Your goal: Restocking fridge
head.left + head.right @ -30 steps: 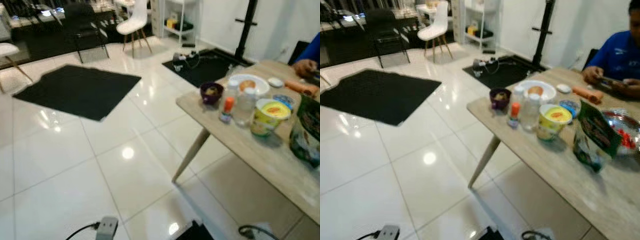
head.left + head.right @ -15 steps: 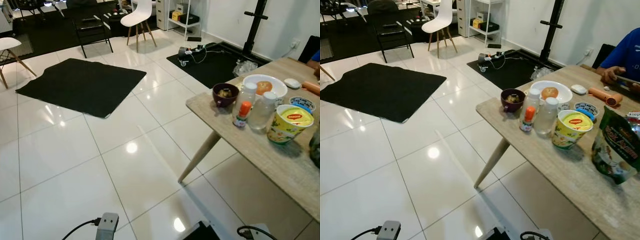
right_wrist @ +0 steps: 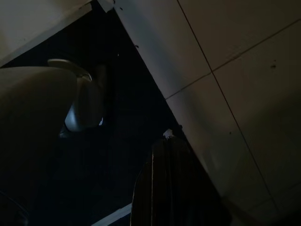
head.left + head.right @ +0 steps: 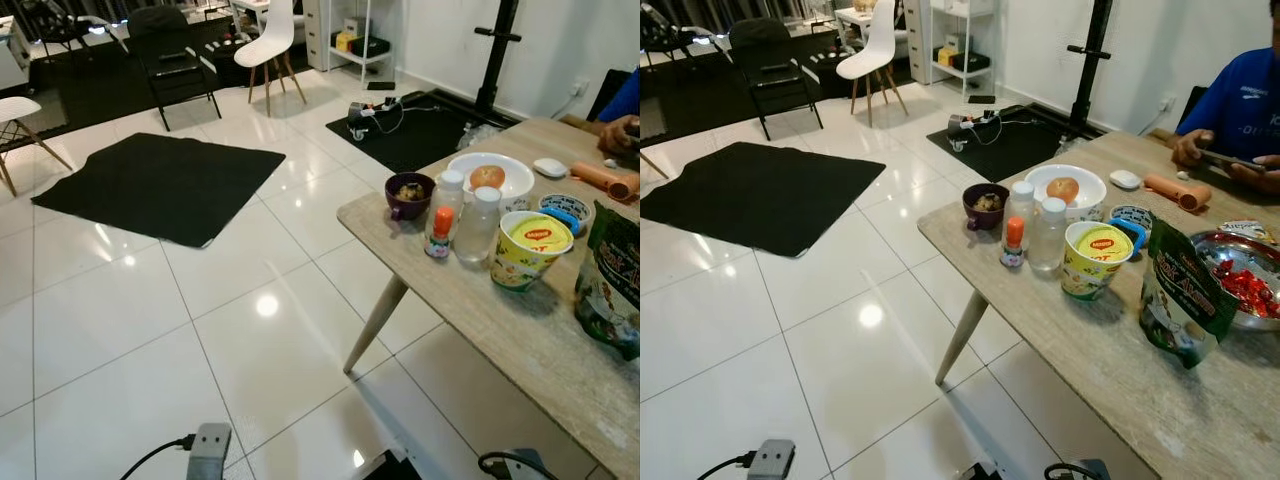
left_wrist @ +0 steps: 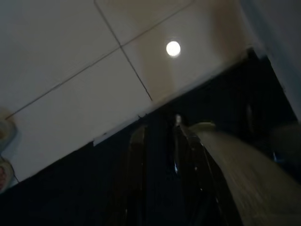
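Floor: white glossy tiles (image 4: 840, 330) with a black mat (image 4: 760, 195) beyond the tabletop.
Tabletop (image 4: 1100, 360): pale wood, carrying everything.
Noodle cup (image 4: 1095, 258): yellow, beside two clear bottles (image 4: 1045, 235).
Green snack bag (image 4: 1180, 295): just beside the cup.
Purple bowl (image 4: 985, 205): at the tabletop's corner.
Left hand (image 5: 157, 155): hung over tiles, fingers apart.
Right hand (image 3: 162, 165): hung idle, fingers together.

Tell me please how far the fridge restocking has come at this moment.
Nothing looks done yet. The table holds the noodle cup, two clear bottles, the small orange-capped bottle, the purple bowl and the green bag. Nothing is in hand; both arms hang idle over the floor. All picking up and carrying is left.
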